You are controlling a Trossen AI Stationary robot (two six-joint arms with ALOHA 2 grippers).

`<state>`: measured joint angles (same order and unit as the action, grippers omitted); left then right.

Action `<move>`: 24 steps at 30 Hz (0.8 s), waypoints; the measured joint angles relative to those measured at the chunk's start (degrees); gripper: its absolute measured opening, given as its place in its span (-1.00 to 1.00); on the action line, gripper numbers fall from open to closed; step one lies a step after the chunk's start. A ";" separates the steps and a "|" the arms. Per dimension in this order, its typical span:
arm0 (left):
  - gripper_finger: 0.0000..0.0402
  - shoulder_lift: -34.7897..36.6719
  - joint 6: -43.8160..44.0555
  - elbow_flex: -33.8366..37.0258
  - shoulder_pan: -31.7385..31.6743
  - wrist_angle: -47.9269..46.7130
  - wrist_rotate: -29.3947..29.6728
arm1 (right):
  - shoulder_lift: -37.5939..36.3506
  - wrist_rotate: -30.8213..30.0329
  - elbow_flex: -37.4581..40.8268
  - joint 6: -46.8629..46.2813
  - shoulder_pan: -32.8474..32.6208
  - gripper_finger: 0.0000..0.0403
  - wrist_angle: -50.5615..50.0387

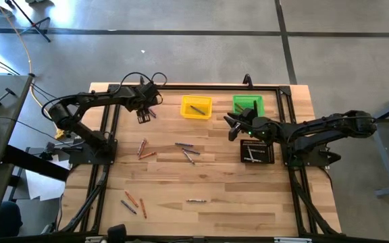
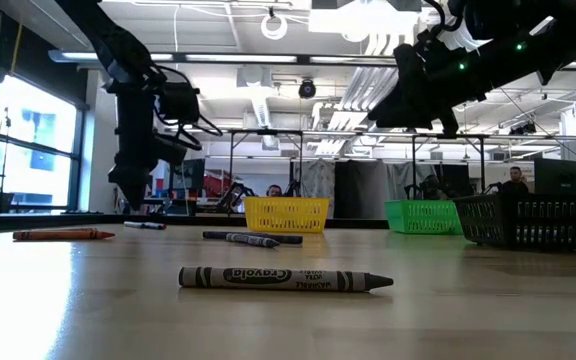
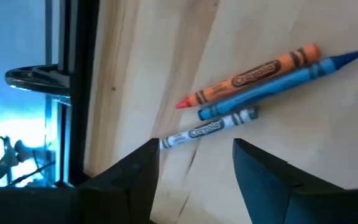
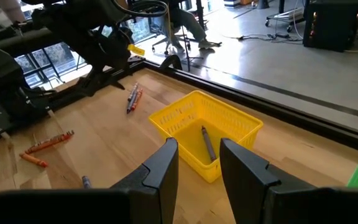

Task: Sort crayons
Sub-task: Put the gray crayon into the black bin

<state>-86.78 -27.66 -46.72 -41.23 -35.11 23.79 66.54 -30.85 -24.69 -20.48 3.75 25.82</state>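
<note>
Reaching step: left gripper partly open over three crayons at far left. Next: descend, pinch one. Right gripper parted, empty, near green bin.

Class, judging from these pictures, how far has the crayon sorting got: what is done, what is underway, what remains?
Done: one crayon lies in the yellow bin, a few in the black tray. Underway: the left claw, open, hangs over three crayons; the right claw holds nothing, near the green bin. Left: about a dozen loose crayons on the table.
</note>
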 joint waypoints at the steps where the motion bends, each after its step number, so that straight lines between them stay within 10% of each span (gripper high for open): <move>1: -0.07 0.00 -0.79 0.00 0.00 -0.21 0.38 | 0.00 0.00 0.00 0.00 0.00 -0.44 -0.11; 24: -0.08 -8.59 -5.19 -0.10 -2.48 -1.01 2.02 | 0.00 -0.02 0.00 0.02 0.02 -0.44 -1.35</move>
<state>-95.37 -32.85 -46.82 -43.72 -36.12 25.80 66.54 -30.87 -24.69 -20.47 3.77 24.47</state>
